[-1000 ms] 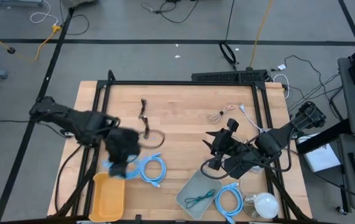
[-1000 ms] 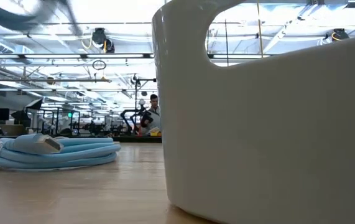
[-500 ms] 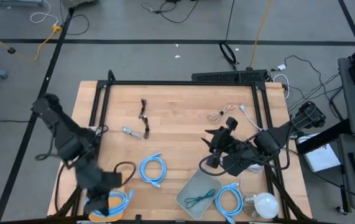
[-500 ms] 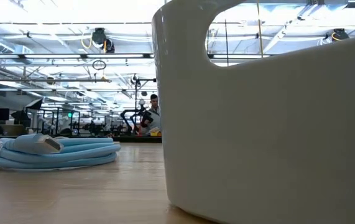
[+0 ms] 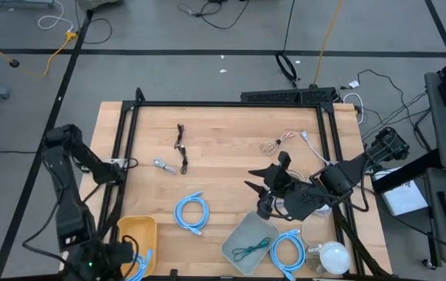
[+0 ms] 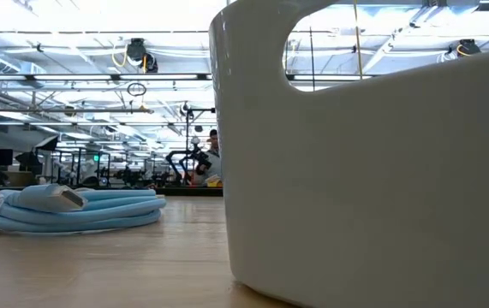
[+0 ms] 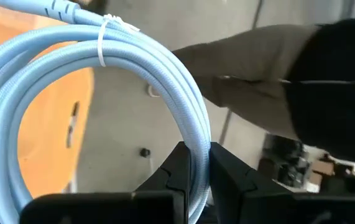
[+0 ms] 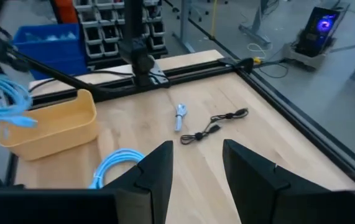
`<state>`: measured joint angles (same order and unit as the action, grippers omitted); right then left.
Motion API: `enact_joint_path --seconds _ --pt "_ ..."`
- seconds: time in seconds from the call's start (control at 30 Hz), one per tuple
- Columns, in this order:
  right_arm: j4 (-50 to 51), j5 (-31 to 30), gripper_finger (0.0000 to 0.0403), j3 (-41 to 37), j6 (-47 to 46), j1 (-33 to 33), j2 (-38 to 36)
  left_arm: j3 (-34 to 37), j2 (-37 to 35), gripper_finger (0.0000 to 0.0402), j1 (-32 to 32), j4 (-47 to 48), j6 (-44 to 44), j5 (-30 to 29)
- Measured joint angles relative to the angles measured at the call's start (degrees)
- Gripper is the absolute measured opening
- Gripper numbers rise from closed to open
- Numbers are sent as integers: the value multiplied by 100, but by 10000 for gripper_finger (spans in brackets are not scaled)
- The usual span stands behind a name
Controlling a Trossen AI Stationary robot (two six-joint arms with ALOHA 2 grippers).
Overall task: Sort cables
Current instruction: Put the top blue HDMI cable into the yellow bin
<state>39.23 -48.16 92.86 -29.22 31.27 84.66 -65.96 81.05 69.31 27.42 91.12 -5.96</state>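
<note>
My left gripper (image 5: 127,257) is at the table's near left corner, shut on a light-blue coiled cable (image 7: 102,81) beside the near end of the yellow bin (image 5: 137,232). My right gripper (image 5: 263,189) hovers open over the table's right half, holding nothing. A second light-blue coil (image 5: 192,212) lies flat on the wood, and a third (image 5: 287,250) lies near the front right. A teal cable (image 5: 251,250) lies in the grey tray (image 5: 238,234). Farther back lie a black cable (image 5: 181,147), a small grey one (image 5: 162,165) and a beige one (image 5: 276,144). My left gripper pinches one side of the light-blue coil's loop (image 7: 197,163), all its strands together, between its two fingers (image 7: 172,177). A white tie (image 7: 102,45) binds the strands farther round the loop. The coil sticks out past the fingertips, lifted clear of the table.
A black frame (image 5: 230,104) runs round the table's far and side edges. A round white object with a white cord (image 5: 329,254) sits at the front right corner. In the low view a white container (image 6: 372,171) fills the right half, with a light-blue coil (image 6: 73,205) to its left.
My left gripper has swung from the table's middle left toward the near edge, carrying the light-blue coil clear of the table, past the yellow bin to the near left corner. My right gripper has turned slightly in place. The other cables have stayed put.
</note>
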Motion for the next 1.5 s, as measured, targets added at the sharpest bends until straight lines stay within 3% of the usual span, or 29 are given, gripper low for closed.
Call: enact_joint_path --seconds 0.2,0.33,0.9,1.13,1.37,1.5 --pt "-147 26 134 0 -4 -3 0 1304 -8 35 336 -2104 297 -610" --pt "-227 28 134 0 -4 -3 44 1422 -15 35 362 -2263 232 -595" --pt "-807 69 134 0 104 -31 323 1422 -72 35 -266 -1900 -1316 308" --pt "-939 176 134 0 197 -53 319 1420 -402 35 -484 -1947 -1605 156" --pt "-932 197 134 0 191 -53 319 1423 -653 35 -286 -795 -227 832" --pt "-929 195 134 0 226 -53 319 1416 -768 35 -212 -582 461 1207"
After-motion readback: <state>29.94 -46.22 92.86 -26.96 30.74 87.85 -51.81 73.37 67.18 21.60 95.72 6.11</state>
